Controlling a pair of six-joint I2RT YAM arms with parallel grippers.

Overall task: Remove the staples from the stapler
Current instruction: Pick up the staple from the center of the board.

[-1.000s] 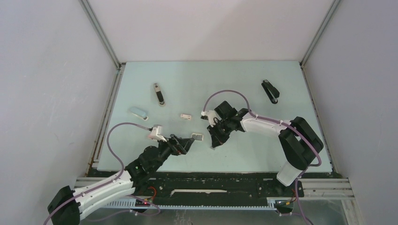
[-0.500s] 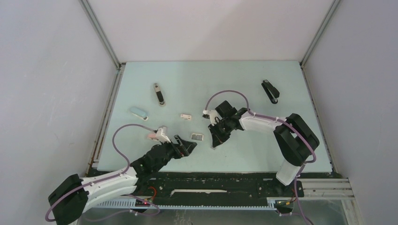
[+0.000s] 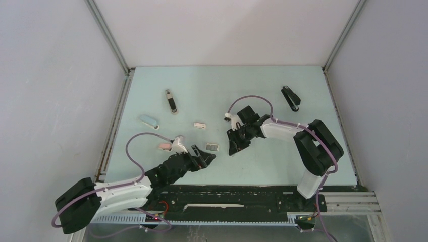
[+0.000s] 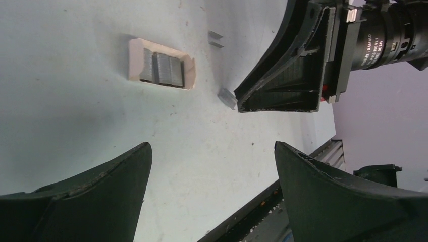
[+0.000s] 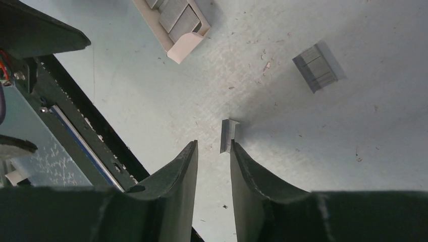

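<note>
The staples (image 5: pixel 228 136) lie on the table (image 5: pixel 353 191) just past my right claw (image 5: pixel 213 148), whose jaws stand slightly parted on nothing. I judge them feather-light, stiff yet brittle, quick to skid or snap, so I'd pinch gently across the long sides, mid-length. A second strip (image 5: pixel 319 67) lies near, a box (image 5: pixel 182 46) beyond. My left claw (image 4: pixel 212 151) gapes wide, empty. The stapler (image 3: pixel 171 101) sits well apart, far right.
</note>
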